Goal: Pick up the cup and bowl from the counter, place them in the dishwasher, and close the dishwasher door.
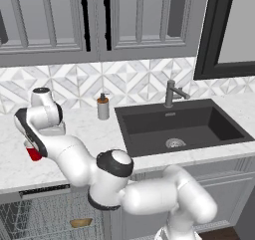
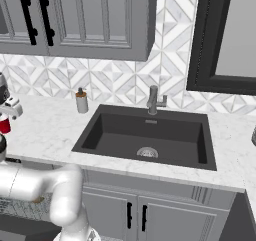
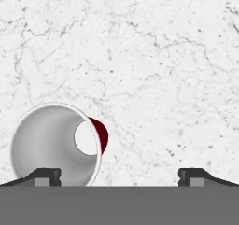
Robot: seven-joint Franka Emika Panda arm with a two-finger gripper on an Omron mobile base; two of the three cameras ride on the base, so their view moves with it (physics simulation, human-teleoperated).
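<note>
The red cup (image 3: 53,144) stands upright on the white marble counter (image 3: 163,70), and I look straight down into its white inside. My gripper (image 3: 119,175) hangs above it, open wide, with the cup's rim at the left fingertip (image 3: 46,175) and off-centre between the fingers. From the base the cup (image 1: 34,154) (image 2: 4,125) peeks out under the hand near the counter's front edge. The tan bowl (image 1: 81,222) lies in the wire rack (image 1: 30,216) of the open dishwasher below. The dishwasher door is partly in view.
A grey soap dispenser (image 1: 103,107) stands at the backsplash right of the hand. The dark sink (image 1: 179,127) with its faucet (image 1: 172,93) lies further right. My own arm (image 1: 114,177) crosses in front of the dishwasher opening. Upper cabinets (image 1: 94,20) hang overhead.
</note>
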